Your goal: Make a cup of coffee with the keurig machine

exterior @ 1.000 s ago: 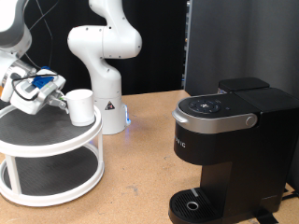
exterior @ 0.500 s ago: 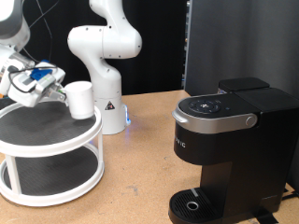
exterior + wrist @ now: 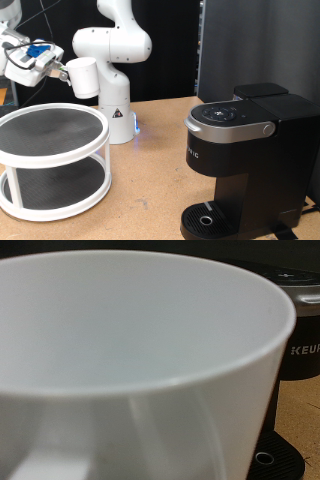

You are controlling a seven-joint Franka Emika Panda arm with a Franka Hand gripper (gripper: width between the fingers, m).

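The white cup (image 3: 83,77) hangs in the air at the exterior view's upper left, well above the round two-tier stand (image 3: 52,160). My gripper (image 3: 62,72) is shut on its side where the handle is. In the wrist view the cup (image 3: 140,370) fills nearly the whole picture, its open mouth and empty inside facing the camera; my fingers are hidden behind it. The black keurig machine (image 3: 245,160) stands at the exterior view's right with its lid down, silver-grey handle at the front and round drip tray (image 3: 208,218) below. A part of the keurig machine (image 3: 298,350) shows past the cup's rim.
A second white robot arm base (image 3: 112,70) stands behind the stand. A dark panel (image 3: 255,45) rises behind the machine. The wooden table (image 3: 145,190) lies between stand and machine.
The gripper has lifted the cup up off the stand's top shelf, rising and shifting slightly towards the exterior view's left.
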